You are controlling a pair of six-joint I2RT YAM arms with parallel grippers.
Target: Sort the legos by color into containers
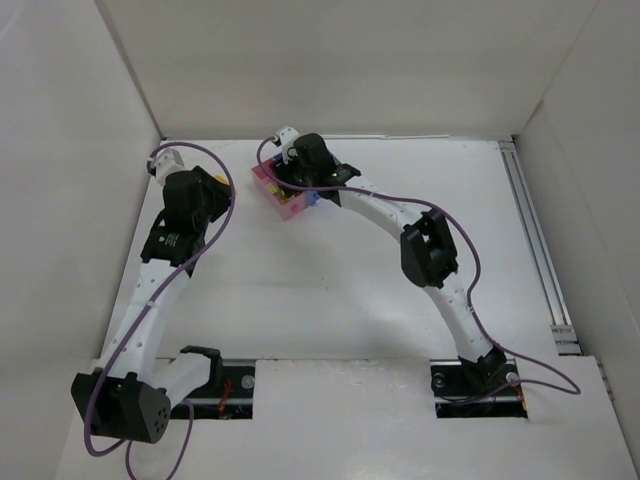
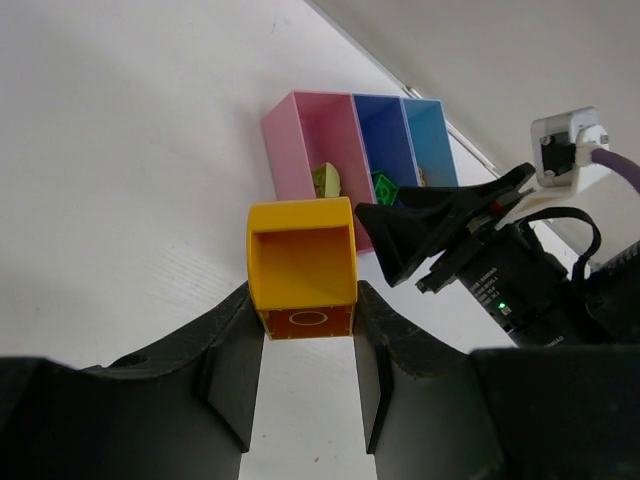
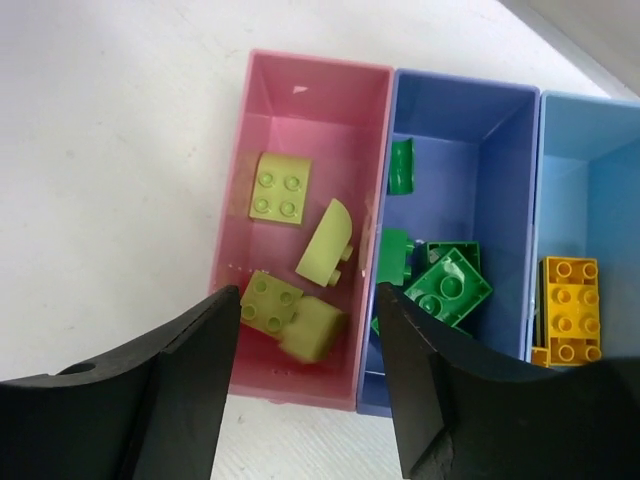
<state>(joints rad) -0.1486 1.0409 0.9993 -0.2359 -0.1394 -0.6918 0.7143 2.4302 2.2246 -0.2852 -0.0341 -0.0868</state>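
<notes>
Three joined containers stand at the back of the table: pink [image 3: 300, 90], purple-blue [image 3: 460, 130] and light blue [image 3: 590, 150]. Several pale yellow-green legos [image 3: 280, 187] lie in the pink one, and the nearest of them [image 3: 312, 328] looks blurred. Dark green legos [image 3: 447, 287] fill the purple-blue bin, and an orange-yellow one [image 3: 568, 308] lies in the light blue bin. My right gripper [image 3: 303, 315] hangs open just above the pink bin's near end, holding nothing. My left gripper [image 2: 307, 308] is shut on an orange-yellow lego [image 2: 300, 265], left of the bins [image 1: 283, 195].
White walls enclose the table on the left, back and right. A metal rail [image 1: 535, 240] runs along the right side. The right arm's wrist [image 2: 500, 270] and its purple cable [image 2: 612, 165] sit close to the right of my left gripper.
</notes>
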